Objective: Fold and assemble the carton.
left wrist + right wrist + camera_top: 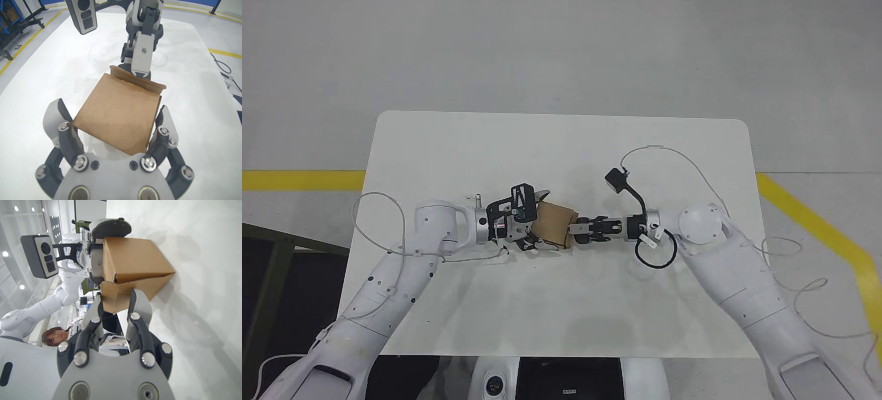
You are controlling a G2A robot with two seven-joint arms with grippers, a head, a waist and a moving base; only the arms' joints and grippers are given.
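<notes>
A small brown carton [556,222] lies at the middle of the white table [562,140], between my two grippers. My left gripper [111,108] is open around the carton [117,113], one finger at each side. From the opposite end, my right gripper [117,300] is part open around an end flap of the carton [136,258], which sticks out from the open end. In the top view the left gripper [527,225] and right gripper [577,230] face each other across the box. The other end flap stands partly folded.
A loose white cable [682,160] loops over the table's right part near the right arm. Bare tabletop lies in front of and behind the carton. The floor with a yellow line [302,180] surrounds the table.
</notes>
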